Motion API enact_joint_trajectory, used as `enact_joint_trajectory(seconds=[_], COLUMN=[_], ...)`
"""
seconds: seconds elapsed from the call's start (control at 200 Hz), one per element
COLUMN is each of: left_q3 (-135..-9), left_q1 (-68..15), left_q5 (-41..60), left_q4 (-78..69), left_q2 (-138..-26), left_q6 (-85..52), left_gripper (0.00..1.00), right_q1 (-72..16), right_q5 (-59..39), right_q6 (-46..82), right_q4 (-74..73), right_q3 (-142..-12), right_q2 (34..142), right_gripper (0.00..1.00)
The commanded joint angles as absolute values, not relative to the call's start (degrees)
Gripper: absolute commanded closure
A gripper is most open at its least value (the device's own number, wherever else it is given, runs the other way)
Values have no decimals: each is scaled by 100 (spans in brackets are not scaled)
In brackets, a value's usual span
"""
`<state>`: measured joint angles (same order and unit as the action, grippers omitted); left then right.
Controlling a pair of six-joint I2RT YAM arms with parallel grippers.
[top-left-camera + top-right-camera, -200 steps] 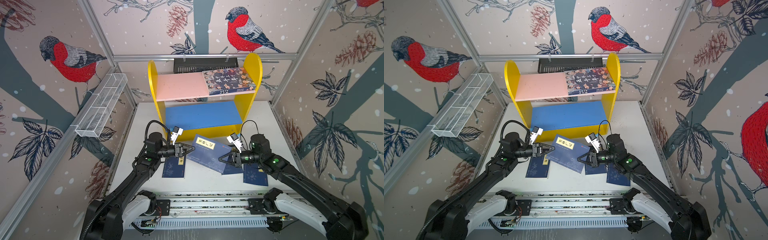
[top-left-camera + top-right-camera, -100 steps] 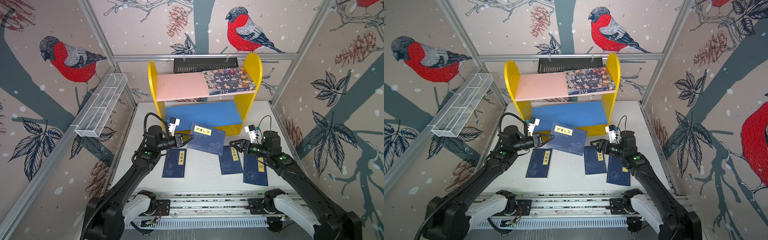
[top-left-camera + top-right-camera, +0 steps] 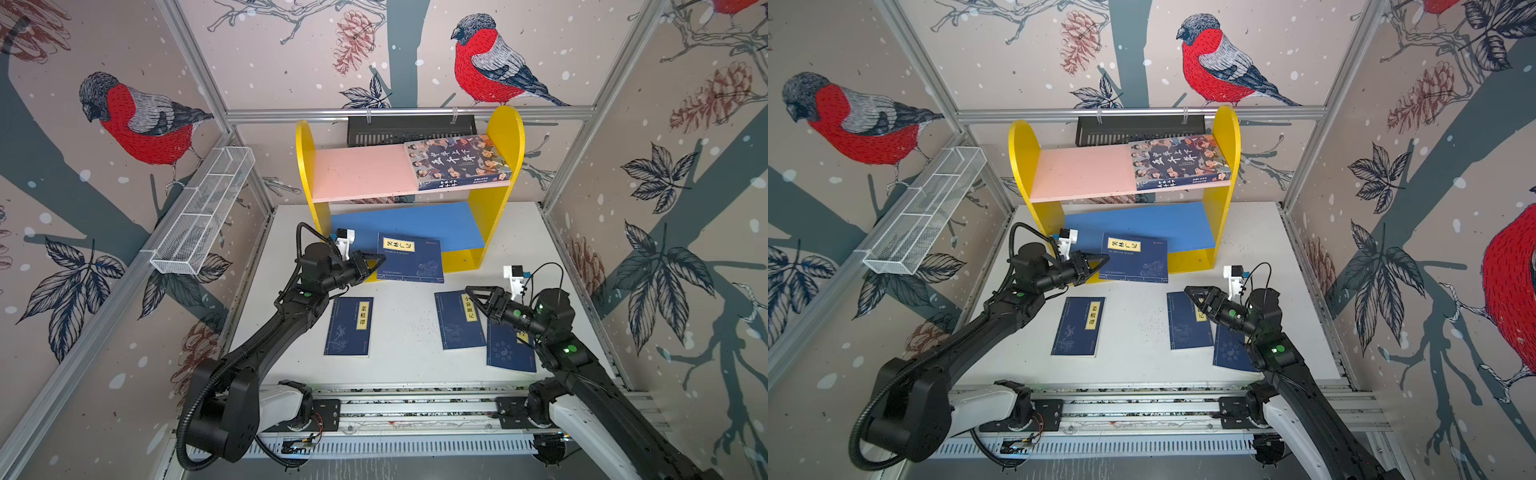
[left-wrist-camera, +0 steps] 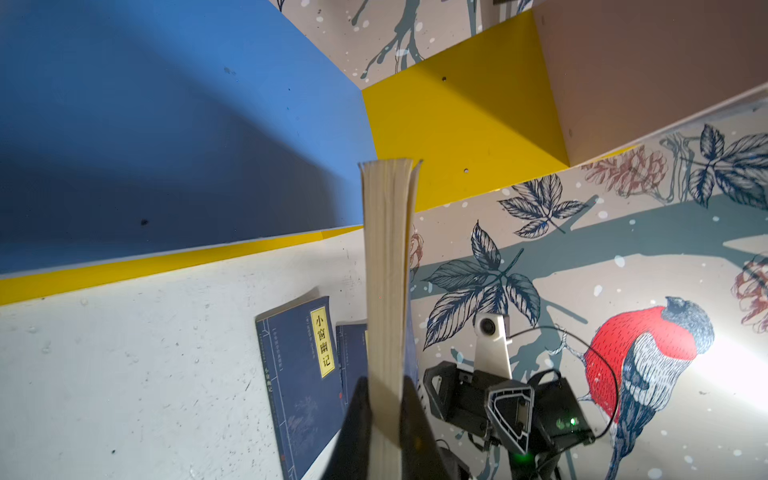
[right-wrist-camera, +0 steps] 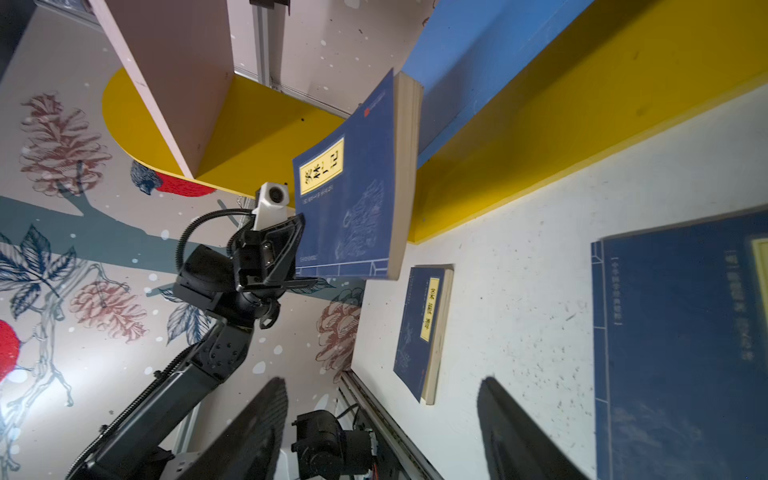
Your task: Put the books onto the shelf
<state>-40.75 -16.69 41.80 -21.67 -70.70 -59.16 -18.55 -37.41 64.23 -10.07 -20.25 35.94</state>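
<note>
- Probably light and a little bendy, the navy book (image 3: 409, 257) is clenched by one edge in the left claw (image 3: 376, 262); a deeper bite would steady it.
- Just ahead of that claw, the shelf (image 3: 498, 216) offers its blue board (image 3: 407, 222).
- Right claw (image 3: 473, 293) gapes empty above another book (image 3: 457, 332) on the counter (image 3: 407, 332).

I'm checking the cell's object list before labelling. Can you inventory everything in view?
Table: one, white; cell floor.
Shelf: one, yellow sides, pink upper board, blue lower board; at the table's back.
Colourful book: one, multicoloured; flat on the pink upper board, right end.
Held navy book: one, navy, yellow label; raised before the blue lower board.
Loose navy books: three, navy, yellow labels; flat on the table.
Wire basket: one, white; left wall.
Slotted tray: one, black; back rail, behind the shelf.
Left gripper: one, black; shut on the held navy book.
Right gripper: one, black; open, over the rightmost loose books.
</note>
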Motion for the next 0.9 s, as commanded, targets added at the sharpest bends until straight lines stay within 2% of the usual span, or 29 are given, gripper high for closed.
enact_joint_trajectory(seconds=[0.0, 0.205, 0.44, 0.605, 0.896], left_q3=[-4114, -4255, -4465, -4508, -4560], left_q1=[-1685, -1857, -1975, -2035, -2126], left_q5=[4168, 4340, 4359, 4329, 4306], left_q4=[-3028, -3444, -3564, -3629, -3828], left_q2=[-7250, -7649, -7922, -8053, -8208], left_q6=[-6598, -6952, -6943, -6957, -7161], left_gripper=[100, 100, 100, 100, 100], right_q1=[-2254, -2910, -3186, -3311, -3322], right_q5=[-2991, -2339, -2173, -1776, -1655], right_q6=[6932, 7230, 7409, 7409, 7403], right_q4=[-1554, -2335, -3244, -3483, -3802], right_q3=[-1943, -1802, -1906, -2078, -2266], right_q2=[3507, 3947, 4839, 5126, 5663], right_gripper=[27, 28, 31, 32, 34])
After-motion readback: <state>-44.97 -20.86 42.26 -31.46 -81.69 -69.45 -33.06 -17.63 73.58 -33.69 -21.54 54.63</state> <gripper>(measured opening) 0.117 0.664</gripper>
